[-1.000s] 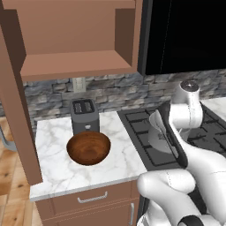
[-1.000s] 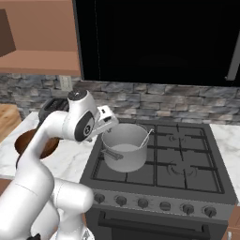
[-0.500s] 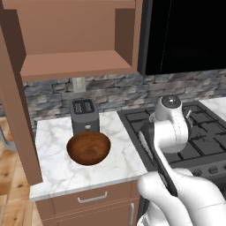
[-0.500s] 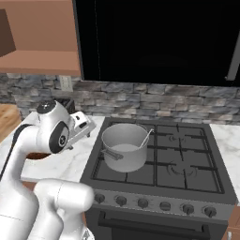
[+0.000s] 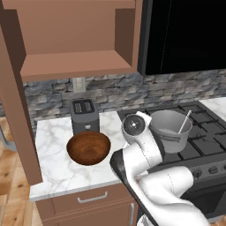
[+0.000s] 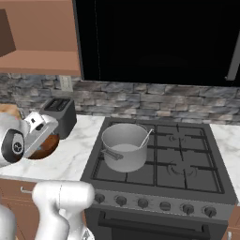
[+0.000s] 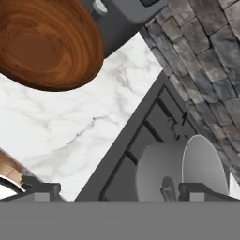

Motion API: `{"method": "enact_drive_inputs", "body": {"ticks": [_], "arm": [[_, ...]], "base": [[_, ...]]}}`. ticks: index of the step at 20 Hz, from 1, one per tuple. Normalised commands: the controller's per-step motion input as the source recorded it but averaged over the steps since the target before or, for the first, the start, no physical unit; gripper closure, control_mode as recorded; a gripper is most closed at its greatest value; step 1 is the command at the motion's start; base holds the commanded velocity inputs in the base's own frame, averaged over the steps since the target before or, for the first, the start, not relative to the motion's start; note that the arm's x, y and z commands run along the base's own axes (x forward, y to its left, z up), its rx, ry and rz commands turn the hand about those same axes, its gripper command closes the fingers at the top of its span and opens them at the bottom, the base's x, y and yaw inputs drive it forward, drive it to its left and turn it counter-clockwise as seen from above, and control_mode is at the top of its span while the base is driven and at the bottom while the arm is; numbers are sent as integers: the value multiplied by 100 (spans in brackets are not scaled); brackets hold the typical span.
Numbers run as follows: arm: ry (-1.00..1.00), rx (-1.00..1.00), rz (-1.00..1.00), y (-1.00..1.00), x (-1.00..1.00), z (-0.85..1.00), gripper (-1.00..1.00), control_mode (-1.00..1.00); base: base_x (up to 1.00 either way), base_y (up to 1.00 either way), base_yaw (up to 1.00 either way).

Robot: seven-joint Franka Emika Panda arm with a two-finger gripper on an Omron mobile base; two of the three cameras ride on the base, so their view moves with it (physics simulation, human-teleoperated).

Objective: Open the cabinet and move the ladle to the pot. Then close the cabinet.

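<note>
Ladle (image 5: 184, 122) sits mostly hidden in round steel pot (image 6: 124, 146), thin handle poking out; cabinet (image 5: 66, 66) door open, gripper (image 7: 117, 190) jaws wide, empty.

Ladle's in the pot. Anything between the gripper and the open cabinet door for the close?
Nothing visible blocks it. The gripper hangs open above the counter by the stove's edge; the cabinet door stands open at the counter's far left. The wooden bowl and toaster sit low between them, probably under the arm's path.
</note>
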Motion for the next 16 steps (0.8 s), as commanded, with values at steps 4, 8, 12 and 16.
{"method": "enact_drive_inputs", "body": {"ticks": [4,8,12,16], "arm": [[-7,-6,3,38,-25,-1,-100,-100],[-13,-7,2,8,-15,-2,-100,-100],[-23,-19,1,23,-4,1,-100,-100],[-27,-21,1,27,0,5,-100,-100]], "base": [[0,0,0],[0,0,0],[0,0,0],[0,0,0]]}}
